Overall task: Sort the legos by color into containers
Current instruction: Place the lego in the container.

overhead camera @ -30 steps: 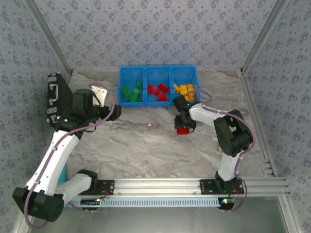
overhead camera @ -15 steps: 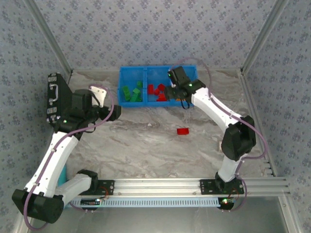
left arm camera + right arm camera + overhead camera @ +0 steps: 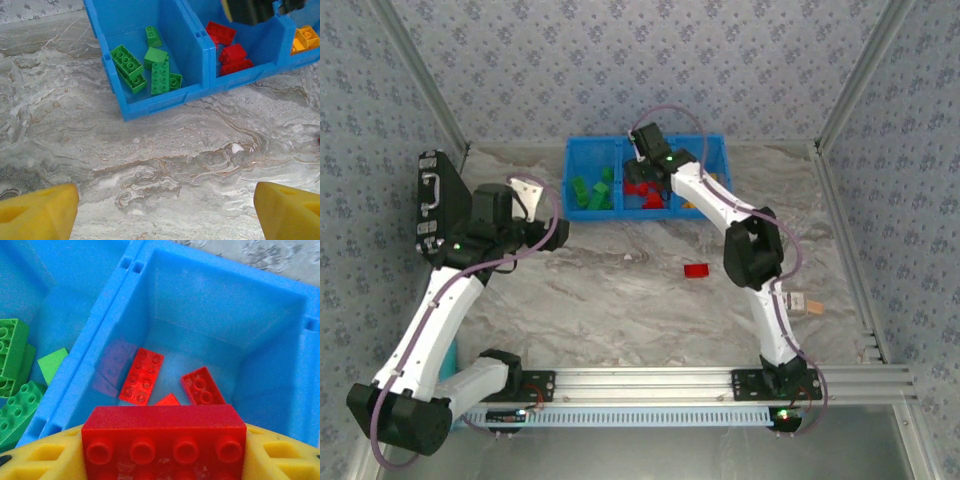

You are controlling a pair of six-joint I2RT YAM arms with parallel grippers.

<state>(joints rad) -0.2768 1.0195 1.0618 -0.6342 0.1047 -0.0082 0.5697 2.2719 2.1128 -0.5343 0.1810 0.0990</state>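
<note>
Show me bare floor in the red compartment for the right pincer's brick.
In the middle compartment, bare floor lies along the far wall, beyond the red bricks, and beside the right wall. It is crowded under the held red brick.

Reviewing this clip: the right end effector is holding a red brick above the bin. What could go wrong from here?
1. The red brick in the right end effector hangs over the middle compartment near the divider; released off-centre, it might bounce in with the green bricks.
2. The loose red brick on the table lies close to the right arm's elbow, which might knock it when pulling back.
</note>
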